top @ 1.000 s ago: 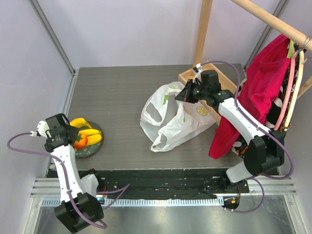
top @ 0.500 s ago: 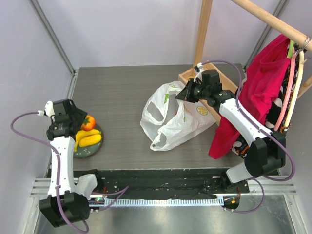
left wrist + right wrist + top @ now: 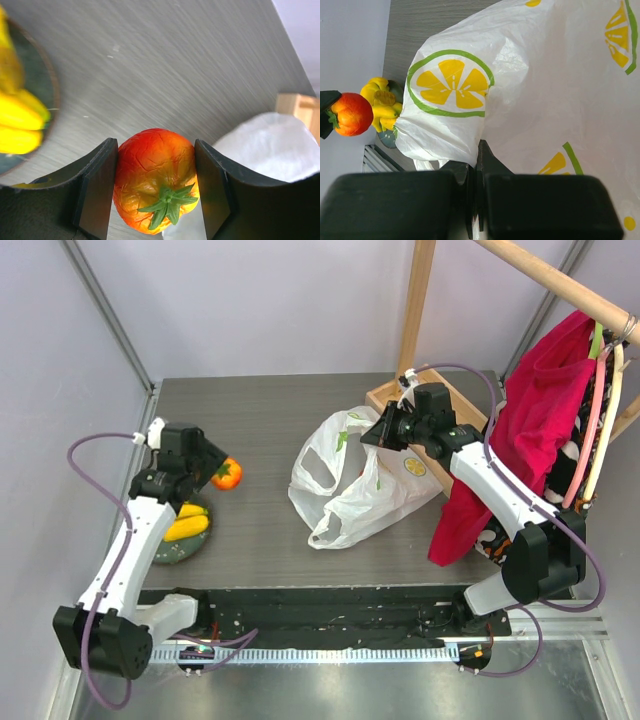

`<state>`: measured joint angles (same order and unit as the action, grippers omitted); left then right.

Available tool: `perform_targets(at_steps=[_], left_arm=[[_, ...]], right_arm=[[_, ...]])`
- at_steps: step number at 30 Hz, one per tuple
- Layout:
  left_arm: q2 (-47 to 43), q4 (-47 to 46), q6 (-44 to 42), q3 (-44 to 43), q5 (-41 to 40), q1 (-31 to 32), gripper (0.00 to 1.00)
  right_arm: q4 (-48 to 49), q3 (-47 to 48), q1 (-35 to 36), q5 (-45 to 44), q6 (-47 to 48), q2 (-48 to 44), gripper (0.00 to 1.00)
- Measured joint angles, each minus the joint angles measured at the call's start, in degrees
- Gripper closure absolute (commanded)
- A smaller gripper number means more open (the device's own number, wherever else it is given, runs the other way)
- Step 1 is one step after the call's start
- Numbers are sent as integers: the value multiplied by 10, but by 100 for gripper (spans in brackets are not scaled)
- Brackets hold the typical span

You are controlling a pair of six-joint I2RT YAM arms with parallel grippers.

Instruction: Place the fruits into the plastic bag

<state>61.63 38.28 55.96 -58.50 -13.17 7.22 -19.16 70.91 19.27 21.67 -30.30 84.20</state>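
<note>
Crowding plastic bag (image 3: pixel 352 490), red cloth (image 3: pixel 538 415), wooden crate (image 3: pixel 387 396)

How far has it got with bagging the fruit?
Early on. The left tool holds the red-orange fruit off the plate, short of the plastic bag, whose edge the right tool pinches. The yellow fruits lie on the plate, yet to go. Whether the bag holds anything I cannot tell.
</note>
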Motion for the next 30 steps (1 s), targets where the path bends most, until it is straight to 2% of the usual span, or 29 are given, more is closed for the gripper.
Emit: perform_targets(at_steps=[9, 18, 22, 30], left_arm=[[56, -40, 51, -54, -45, 162, 47], [169, -92, 69, -171, -66, 326, 45], [208, -124, 70, -199, -65, 367, 44], [305, -162, 73, -233, -56, 400, 43]], right_arm=[[-1, 0, 0, -2, 0, 0, 99], [-4, 0, 0, -7, 0, 0, 99], [-7, 0, 0, -8, 0, 0, 99], [-15, 0, 0, -10, 0, -5, 99]])
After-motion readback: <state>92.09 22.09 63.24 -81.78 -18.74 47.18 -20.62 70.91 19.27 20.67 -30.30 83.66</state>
